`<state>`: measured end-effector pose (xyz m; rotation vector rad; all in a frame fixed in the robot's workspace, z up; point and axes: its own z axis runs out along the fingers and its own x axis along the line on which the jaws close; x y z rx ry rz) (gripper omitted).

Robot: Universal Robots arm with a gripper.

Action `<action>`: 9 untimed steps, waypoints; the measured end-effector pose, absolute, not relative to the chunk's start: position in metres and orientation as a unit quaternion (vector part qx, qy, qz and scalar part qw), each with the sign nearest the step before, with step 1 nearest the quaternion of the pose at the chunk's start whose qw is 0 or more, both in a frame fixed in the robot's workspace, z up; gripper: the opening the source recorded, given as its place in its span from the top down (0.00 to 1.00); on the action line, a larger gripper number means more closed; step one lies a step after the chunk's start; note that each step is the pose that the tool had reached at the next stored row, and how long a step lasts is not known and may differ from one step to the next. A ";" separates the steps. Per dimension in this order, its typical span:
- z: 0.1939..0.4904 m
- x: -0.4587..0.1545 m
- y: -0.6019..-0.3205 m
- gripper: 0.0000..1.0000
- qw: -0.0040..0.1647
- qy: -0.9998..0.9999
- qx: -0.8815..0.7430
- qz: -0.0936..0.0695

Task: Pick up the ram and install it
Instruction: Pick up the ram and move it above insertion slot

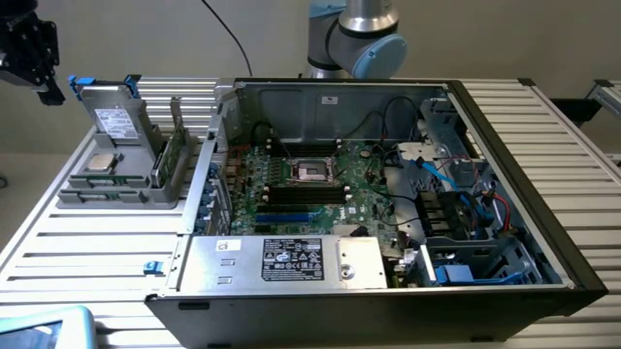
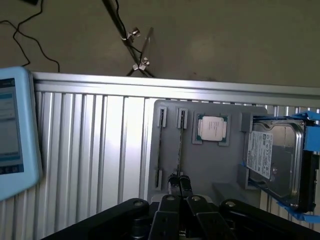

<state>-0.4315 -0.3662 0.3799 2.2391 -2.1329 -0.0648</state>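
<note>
My tool [image 1: 29, 47] is clenched on nothing. In the wrist view its fingers meet tip to tip with no board between them. Taking the exterior view as a clock face, it hangs at ten o'clock, high above and well apart from the grey tray [image 1: 116, 195] on the table [image 1: 87, 247].

The ram [image 1: 167, 163] stands on edge in a slot on the tray's six o'clock side, the side nearest the exterior camera. Through the wrist camera I look down onto its thin upper edge, roughly in line with the fingertips but far beneath them. It has not been lifted yet. The black memory slots [image 1: 305, 193] lie on the motherboard, at both twelve and six o'clock from the processor socket [image 1: 313, 171].

I judge the stick to be light, stiff and thin, and easy to damage at its chips and contact edge. I would pinch it across its two flat faces near mid-length, high on the free edge. A grip near one end would likely let it tilt.

On the tray, the hard drive [image 1: 115, 120] at twelve o'clock carries a white label. The processor [image 1: 100, 161] has a printed silver lid. The power supply label [image 1: 291, 259] sits at the case's six o'clock. I can read no writing on any of them.
</note>
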 end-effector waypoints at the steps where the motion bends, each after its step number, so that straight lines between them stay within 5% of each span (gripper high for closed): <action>1: 0.380 -0.431 -0.366 0.89 0.024 -0.689 0.724 -0.021; 9: 0.380 -0.431 -0.366 0.89 0.024 -0.689 0.724 -0.021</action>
